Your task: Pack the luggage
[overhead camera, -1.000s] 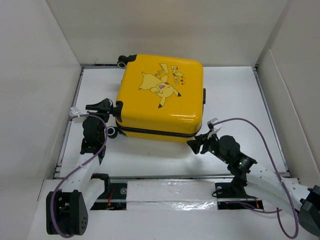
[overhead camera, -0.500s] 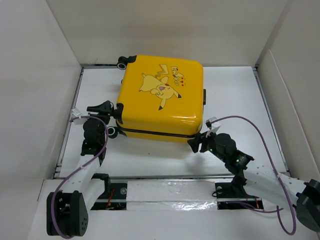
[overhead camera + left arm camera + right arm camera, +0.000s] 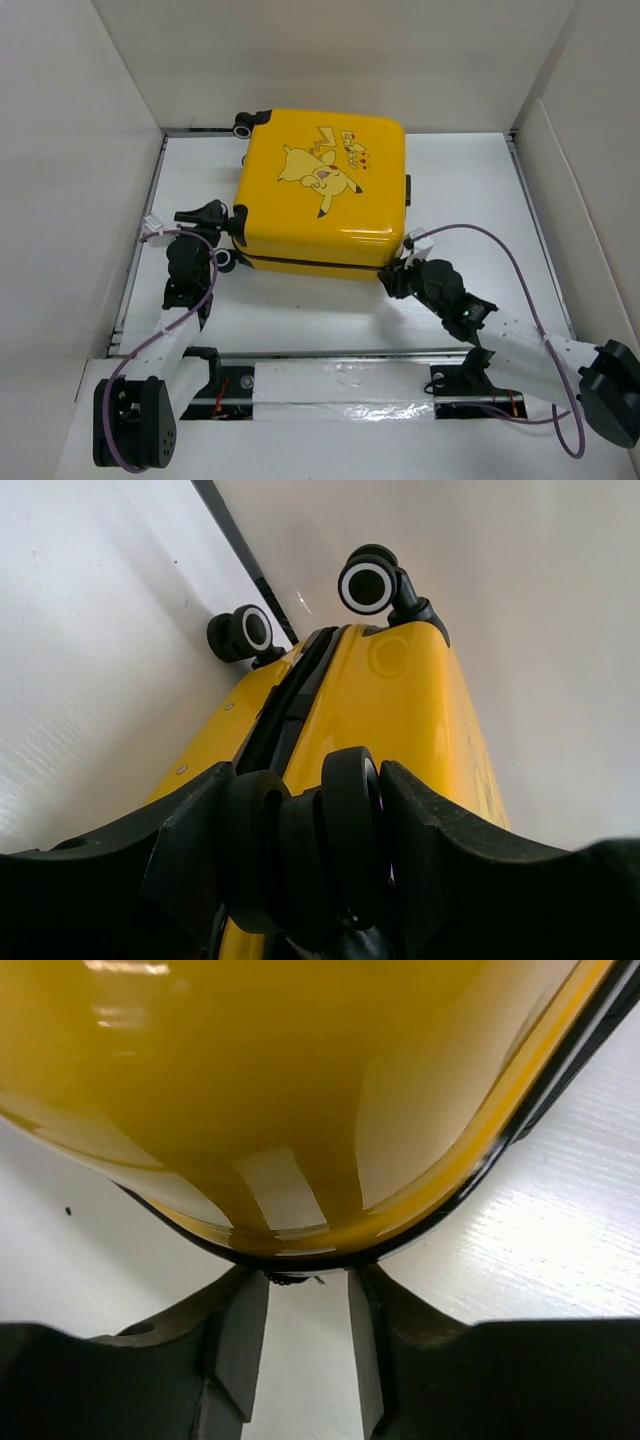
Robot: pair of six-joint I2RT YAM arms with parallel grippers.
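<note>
Left gripper [image 3: 305, 825] jaws pinch a wheel [image 3: 345, 830] of the luggage [image 3: 325, 190], lying flat on the table [image 3: 470, 200]; right gripper [image 3: 308, 1310] jaws stand slightly apart at its near corner. Zipper work, seemingly: next, nip the tiny pull [image 3: 290, 1278] squarely.

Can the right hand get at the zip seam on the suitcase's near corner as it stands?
Probably yes. The right hand is open right at the luggage corner, the dark seam just beyond its fingertips, with nothing in between.

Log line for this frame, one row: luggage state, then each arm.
luggage: lid down, lying flat | left gripper: jaws clamped on near-left wheel | right gripper: jaws apart at near-right corner seam
</note>
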